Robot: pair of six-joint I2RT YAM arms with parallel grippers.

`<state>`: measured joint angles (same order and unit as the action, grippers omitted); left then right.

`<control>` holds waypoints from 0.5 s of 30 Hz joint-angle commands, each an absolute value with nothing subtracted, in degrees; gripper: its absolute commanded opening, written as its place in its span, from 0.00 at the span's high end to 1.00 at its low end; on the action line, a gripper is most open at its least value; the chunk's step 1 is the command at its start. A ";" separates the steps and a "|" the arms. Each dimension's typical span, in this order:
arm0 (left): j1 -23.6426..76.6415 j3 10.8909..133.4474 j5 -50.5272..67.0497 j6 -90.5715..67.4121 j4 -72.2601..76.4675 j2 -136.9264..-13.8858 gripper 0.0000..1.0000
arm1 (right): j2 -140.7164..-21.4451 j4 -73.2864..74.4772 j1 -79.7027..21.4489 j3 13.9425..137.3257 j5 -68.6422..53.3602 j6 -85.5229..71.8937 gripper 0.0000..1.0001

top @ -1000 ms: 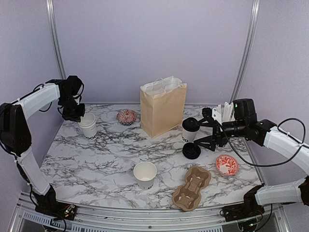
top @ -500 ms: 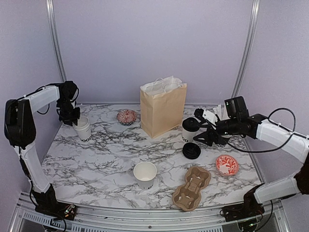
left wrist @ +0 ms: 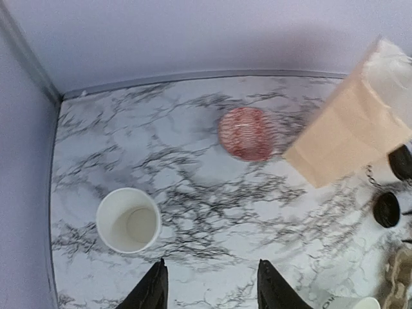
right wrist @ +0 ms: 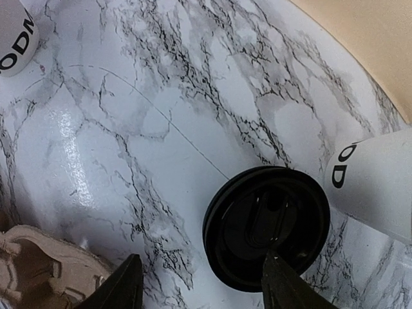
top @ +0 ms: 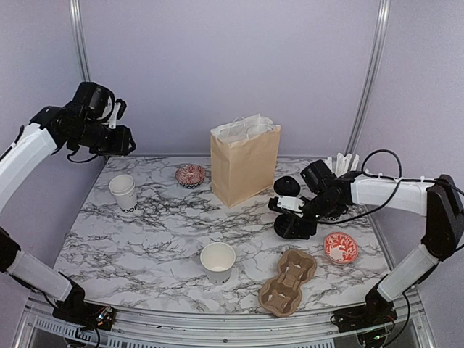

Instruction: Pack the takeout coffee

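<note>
Left gripper (left wrist: 212, 293) hangs high, fingers spread, empty. Unlidded cup (top: 123, 192) far left, second open cup (top: 217, 261) centre-front. Paper bag (top: 245, 168) contents hidden, cup carrier (top: 288, 283) empty. Right gripper (right wrist: 203, 283) fingers spread over loose lid (right wrist: 267, 228) beside the lidded cup (top: 286, 187) — packing not yet begun.

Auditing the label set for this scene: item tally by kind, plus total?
White tapered paper cups: 3
Round black plastic lids: 2
Small red-patterned bowls: 2
Brown paper bag: 1
Moulded cardboard cup carrier: 1
Holder of white sticks: 1
Total: 10
</note>
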<state>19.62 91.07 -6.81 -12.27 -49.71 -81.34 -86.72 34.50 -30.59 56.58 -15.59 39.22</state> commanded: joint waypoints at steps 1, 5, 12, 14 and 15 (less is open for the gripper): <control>27.07 86.55 0.87 -7.13 -46.06 -74.42 0.52 | -89.59 36.16 -30.85 61.32 -11.58 38.75 0.39; 31.77 80.99 7.56 -4.50 -43.48 -70.21 0.51 | -92.42 36.35 -30.80 62.99 -11.94 38.49 0.39; 35.62 76.32 3.75 -2.32 -43.87 -70.64 0.50 | -97.56 39.27 -30.85 66.44 -14.19 38.36 0.42; 35.76 75.83 3.69 -2.22 -43.82 -71.10 0.50 | -98.36 39.70 -30.87 66.90 -14.38 38.14 0.43; 35.84 75.72 3.63 -2.13 -43.78 -71.43 0.50 | -98.74 39.81 -30.85 67.14 -14.28 38.07 0.43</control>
